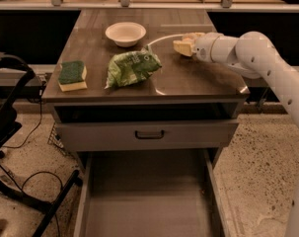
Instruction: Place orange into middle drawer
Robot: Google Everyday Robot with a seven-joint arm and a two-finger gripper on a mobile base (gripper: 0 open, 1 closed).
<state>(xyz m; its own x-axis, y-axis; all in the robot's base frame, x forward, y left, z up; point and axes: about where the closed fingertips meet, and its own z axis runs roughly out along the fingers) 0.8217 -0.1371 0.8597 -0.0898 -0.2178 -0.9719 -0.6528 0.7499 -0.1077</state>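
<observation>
An orange partly shows in the camera view. The middle drawer is pulled out at the bottom, a wide grey metal box with a bare floor and thin low side walls. My gripper is at the end of the white arm, which reaches in from the right. It sits low over the right rear part of the wooden cabinet top, to the right of the white bowl. It holds the orange.
A green bag lies at the middle of the top and a green and yellow sponge lies at its left. A closed grey drawer front with a black handle is above the open drawer. A black stand and cables are at the left on the floor.
</observation>
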